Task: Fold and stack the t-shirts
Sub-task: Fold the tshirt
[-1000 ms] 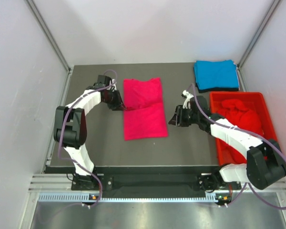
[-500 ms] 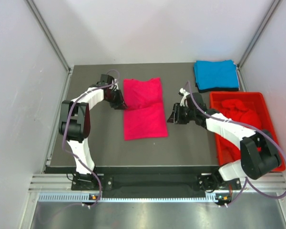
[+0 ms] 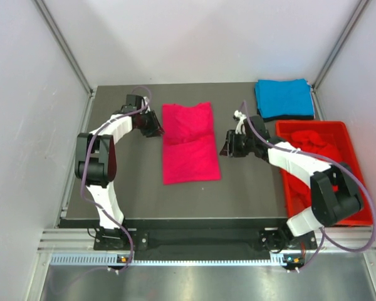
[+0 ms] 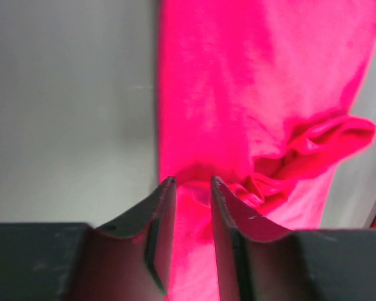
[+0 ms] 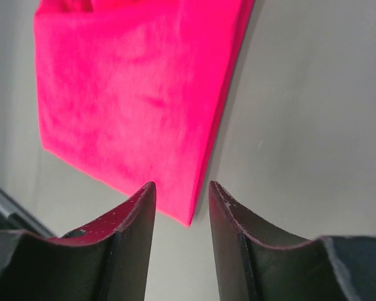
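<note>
Robotics lab test cell: plain white panels (image 3: 200,37) on aluminium posts (image 3: 64,47) enclose a dark bench (image 3: 250,194). A cabled left arm (image 3: 113,128) and right arm (image 3: 294,164) are bolted to a metal rail (image 3: 200,240) at its near edge.

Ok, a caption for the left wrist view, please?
Left gripper, jaws slightly apart, at the edge of the folded pink t-shirt.

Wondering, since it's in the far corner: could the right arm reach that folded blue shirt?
Probably yes. The blue shirt lies uncovered beyond the red crate, with nothing between it and the right gripper, which is open and empty.
</note>
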Action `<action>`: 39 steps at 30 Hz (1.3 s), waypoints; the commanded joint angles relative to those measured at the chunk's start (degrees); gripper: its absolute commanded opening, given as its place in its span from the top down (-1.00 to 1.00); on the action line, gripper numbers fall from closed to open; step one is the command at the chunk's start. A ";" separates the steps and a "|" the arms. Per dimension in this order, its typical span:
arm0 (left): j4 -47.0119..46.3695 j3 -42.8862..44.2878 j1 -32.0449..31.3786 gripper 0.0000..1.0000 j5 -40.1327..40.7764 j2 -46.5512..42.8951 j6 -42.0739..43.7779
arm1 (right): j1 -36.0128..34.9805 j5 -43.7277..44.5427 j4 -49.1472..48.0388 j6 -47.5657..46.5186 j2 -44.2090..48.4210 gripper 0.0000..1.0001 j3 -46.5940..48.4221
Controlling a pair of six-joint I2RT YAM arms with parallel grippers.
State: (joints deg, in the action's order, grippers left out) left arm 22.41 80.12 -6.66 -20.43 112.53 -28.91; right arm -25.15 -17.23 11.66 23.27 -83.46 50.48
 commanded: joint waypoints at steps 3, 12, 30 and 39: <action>-1.68 -0.40 -0.11 0.28 -8.57 -3.73 11.65 | 3.52 -4.45 -3.31 -8.49 -6.35 0.16 10.32; -3.44 -4.10 -0.29 0.20 -8.67 -6.89 20.98 | 4.49 -11.32 -3.13 -22.03 -19.72 0.12 22.02; 0.09 -1.81 -0.55 0.18 -9.36 -3.55 33.82 | 4.93 -15.11 -7.26 -34.07 -26.75 -0.03 26.33; 1.32 0.74 -1.87 0.17 -10.25 -0.65 37.52 | 4.93 -17.04 -7.18 -35.40 -31.23 0.01 30.73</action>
State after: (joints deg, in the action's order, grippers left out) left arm 23.33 78.28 -7.99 -28.21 111.20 5.43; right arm -20.82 -31.79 7.31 -9.67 -113.65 77.78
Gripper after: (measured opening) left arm 0.414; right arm 0.496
